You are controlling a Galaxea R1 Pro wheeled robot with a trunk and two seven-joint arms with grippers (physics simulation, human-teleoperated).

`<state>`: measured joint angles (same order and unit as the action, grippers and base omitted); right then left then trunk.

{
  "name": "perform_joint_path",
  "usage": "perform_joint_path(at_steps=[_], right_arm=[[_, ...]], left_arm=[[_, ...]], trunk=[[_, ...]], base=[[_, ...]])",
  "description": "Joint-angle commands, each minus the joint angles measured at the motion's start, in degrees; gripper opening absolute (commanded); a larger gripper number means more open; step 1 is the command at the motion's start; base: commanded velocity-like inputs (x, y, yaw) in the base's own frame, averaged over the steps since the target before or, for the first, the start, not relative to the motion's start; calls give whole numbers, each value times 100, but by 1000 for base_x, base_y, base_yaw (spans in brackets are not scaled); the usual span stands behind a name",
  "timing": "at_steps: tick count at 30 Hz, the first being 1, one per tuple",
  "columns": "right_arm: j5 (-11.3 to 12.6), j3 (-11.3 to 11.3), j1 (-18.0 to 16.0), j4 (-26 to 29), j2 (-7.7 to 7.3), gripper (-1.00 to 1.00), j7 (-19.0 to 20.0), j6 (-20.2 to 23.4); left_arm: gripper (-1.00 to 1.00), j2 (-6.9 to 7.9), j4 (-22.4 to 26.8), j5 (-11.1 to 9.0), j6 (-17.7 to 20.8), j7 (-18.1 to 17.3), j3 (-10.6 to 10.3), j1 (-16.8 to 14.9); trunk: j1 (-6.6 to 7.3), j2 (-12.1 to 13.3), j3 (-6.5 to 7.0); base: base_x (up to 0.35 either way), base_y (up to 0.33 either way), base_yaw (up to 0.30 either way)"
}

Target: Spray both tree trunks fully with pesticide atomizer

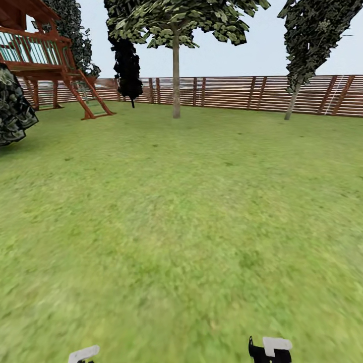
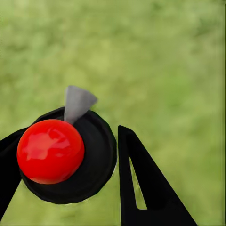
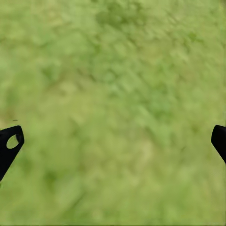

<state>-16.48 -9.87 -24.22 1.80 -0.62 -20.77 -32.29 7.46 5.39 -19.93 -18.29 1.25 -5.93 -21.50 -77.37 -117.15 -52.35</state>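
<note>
Head view: looked over the lawn (image 1: pixel 181 227) toward the slatted fence (image 1: pixel 252 93). Saw one bare-trunked tree (image 1: pixel 176 75) standing just before that fence, a leaning second tree (image 1: pixel 295 96) farther along it, a wooden play tower (image 1: pixel 45 55) near its other end. Left wrist view: found the left gripper (image 2: pixel 66 165) clamped on the pesticide atomizer (image 2: pixel 70 155), red ball top, grey nozzle, above grass. Right wrist view: showed the right gripper (image 3: pixel 113 141) spread wide, holding nothing.

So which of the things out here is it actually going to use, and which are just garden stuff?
For the job:
- atomizer, red-topped, between the left claw fingers
- bare-trunked tree
- second tree, by the fence

Just there:
- wooden play tower
- slat fence
- dark conifer
- lawn
- right claw, open, empty
</note>
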Motion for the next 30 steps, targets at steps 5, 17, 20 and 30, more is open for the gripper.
perform_joint_path(at_steps=[5,17,20,30], right_arm=[[-66,-41,-6,-13,0,100,-23,-22],[-73,-41,-4,-13,-35,100,-14,-23],[-67,-41,-4,-13,-29,100,-8,-21],[-67,-41,-4,-13,-26,100,-7,-23]], left_arm=[[-100,1,-2,-38,-17,16,-49,-3],[-100,1,5,-38,-23,16,-49,-3],[-100,1,5,-38,-25,16,-49,-3],[-100,1,5,-38,-26,16,-49,-3]], trunk=[[-3,-2,17],[-3,-2,24],[-3,-2,24],[-3,-2,55]], base=[[337,0,151],[337,0,20],[337,0,0],[337,0,0]])
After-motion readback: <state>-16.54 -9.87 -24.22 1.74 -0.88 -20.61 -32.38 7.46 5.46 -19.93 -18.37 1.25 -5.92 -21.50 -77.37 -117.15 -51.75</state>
